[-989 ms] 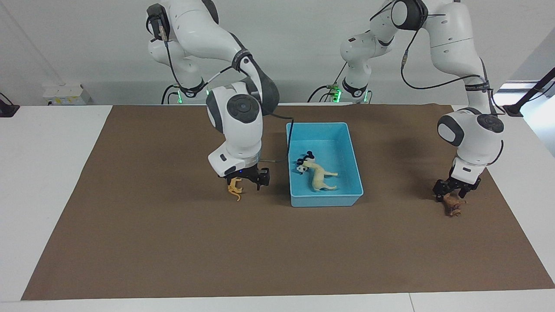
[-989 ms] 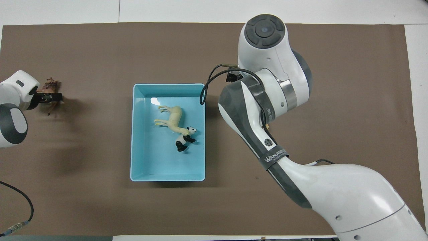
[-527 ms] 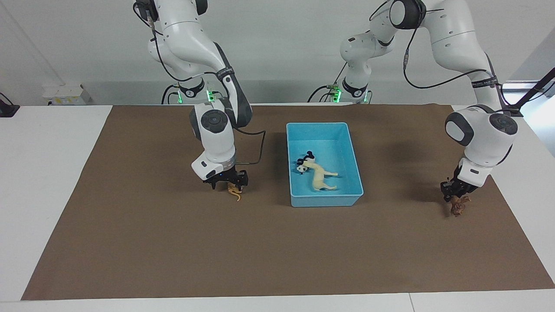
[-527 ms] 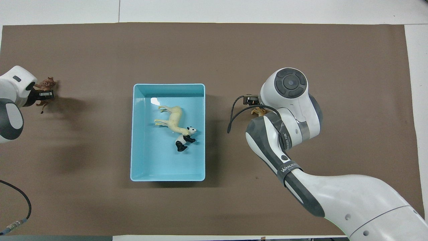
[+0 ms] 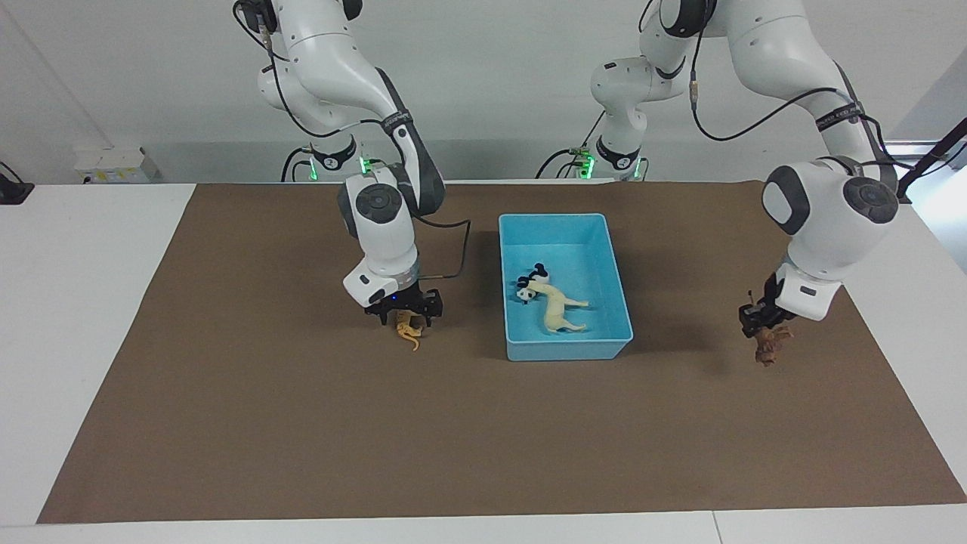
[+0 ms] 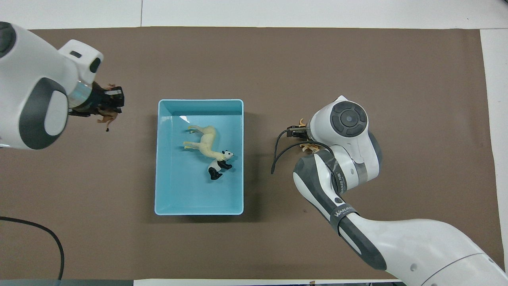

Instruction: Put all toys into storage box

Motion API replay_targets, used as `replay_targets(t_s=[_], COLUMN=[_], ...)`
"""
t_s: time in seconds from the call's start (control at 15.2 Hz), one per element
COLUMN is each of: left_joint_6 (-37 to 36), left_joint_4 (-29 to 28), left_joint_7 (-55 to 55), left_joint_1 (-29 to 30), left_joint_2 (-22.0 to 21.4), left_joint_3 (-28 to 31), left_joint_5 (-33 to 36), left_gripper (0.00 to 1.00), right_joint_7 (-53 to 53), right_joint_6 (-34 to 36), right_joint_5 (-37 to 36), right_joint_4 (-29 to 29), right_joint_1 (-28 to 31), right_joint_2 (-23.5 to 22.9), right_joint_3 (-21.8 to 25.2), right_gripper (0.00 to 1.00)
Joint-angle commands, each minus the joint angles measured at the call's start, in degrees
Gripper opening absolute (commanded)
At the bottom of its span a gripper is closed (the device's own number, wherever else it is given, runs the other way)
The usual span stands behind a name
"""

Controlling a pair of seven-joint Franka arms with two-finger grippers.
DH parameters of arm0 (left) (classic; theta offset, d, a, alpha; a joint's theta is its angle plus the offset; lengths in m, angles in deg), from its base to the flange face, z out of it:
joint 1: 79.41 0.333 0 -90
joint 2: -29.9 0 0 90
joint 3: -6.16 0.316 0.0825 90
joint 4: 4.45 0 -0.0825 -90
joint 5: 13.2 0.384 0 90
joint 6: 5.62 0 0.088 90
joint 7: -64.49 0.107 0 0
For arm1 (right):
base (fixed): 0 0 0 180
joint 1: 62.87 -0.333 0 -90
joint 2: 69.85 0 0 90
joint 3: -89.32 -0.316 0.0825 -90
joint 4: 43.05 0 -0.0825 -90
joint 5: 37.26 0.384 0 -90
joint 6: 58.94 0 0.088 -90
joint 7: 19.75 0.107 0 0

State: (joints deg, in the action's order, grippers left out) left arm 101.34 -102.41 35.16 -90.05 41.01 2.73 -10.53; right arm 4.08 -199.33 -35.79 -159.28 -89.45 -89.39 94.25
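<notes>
- Your left gripper (image 5: 761, 332) is up w/ fingers clamped on the brown animal (image 5: 768, 347).
- Right gripper (image 5: 406, 311) is down on the tiger (image 5: 409, 330), fingers: open.
- Horse (image 5: 555, 304) & panda (image 5: 530, 281) lie in the storage box (image 5: 566, 348).

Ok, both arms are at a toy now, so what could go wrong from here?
1. The brown animal dangles under the left gripper, over the mat and short of the storage box; it could slip out on the way.
2. The right gripper is down at the tiger, and its fingers have yet to close, so the lift may fail.
3. The arms flank the box; arriving together, they might crowd each other over it.
</notes>
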Motion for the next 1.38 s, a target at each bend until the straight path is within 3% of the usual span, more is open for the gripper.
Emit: replay_targets(t_s=[0.0, 0.07, 0.13, 0.2, 0.26, 0.33, 0.59, 0.73, 0.86, 0.99, 1.12, 1.32], left_joint_6=[-1.1, -0.4, 1.0, 3.4, 4.6, 4.7, 3.4, -0.9, -6.0, -11.7, -16.7, -22.0], left_joint_4=[-4.0, -5.5, -7.8, -9.7, -11.2, -11.6, -10.2, -7.0, -2.8, 1.0, 2.2, 2.2], left_joint_7=[-8.8, -10.6, -11.7, -12.2, -12.3, -12.1, -12.0, -10.8, -3.5, 4.9, 14.8, 22.7], left_joint_1=[-7.7, -10.3, -12.1, -13.3, -14.2, -14.7, -14.4, -13.5, -7.9, -2.8, 1.4, 3.8], left_joint_2=[-2.1, -2.8, -3.7, -4.5, -5.0, -5.3, -5.3, -6.3, -7.1, -7.6, -9.0, -11.6], left_joint_3=[1.1, 1.1, 1.1, 1.1, 1.1, 1.1, 1.2, 1.9, 2.1, 2.2, 2.2, 2.4], left_joint_5=[-2.1, -2.9, -4.6, -5.2, -5.3, -5.3, -5.2, -4.8, -4.6, -4.6, -4.2, -1.1], left_gripper=[0.02, 0.02, 0.04, 0.24, 0.55, 1.00, 1.00, 1.00, 1.00, 1.00, 1.00, 1.00], right_joint_7=[-2.2, -1.4, -0.8, -0.5, -0.7, -0.5, -0.3, 0.3, 4.2, 8.5, 13.5, 20.3], right_joint_6=[-2.4, -2.3, -1.7, -0.6, 1.1, 4.1, 14.8, 22.0, 30.5, 38.3, 40.3, 38.7], right_joint_5=[1.2, 1.3, 1.4, 1.4, 1.4, 1.5, 1.6, 2.7, 6.9, 7.2, 7.0, 4.9], right_joint_4=[-3.8, -3.7, -3.4, -3.0, -2.0, -0.1, 9.2, 16.3, 28.4, 41.1, 50.2, 54.2], right_joint_1=[0.4, 0.3, 0.3, 0.3, 0.7, 0.6, 0.5, 0.3, 0.0, -4.0, -7.5, -15.6], right_joint_2=[2.2, 2.2, 2.2, 2.2, 2.2, 2.1, 1.4, 1.4, -0.6, -5.6, -9.7, -14.0], right_joint_3=[-0.4, -0.4, -0.5, -0.5, -0.5, -0.5, -0.5, -0.5, -1.1, -1.1, -0.9, 0.2], right_gripper=[0.65, 0.01, 0.00, 0.00, 0.00, 0.00, 0.00, 0.00, 0.00, 0.00, 0.00, 0.00])
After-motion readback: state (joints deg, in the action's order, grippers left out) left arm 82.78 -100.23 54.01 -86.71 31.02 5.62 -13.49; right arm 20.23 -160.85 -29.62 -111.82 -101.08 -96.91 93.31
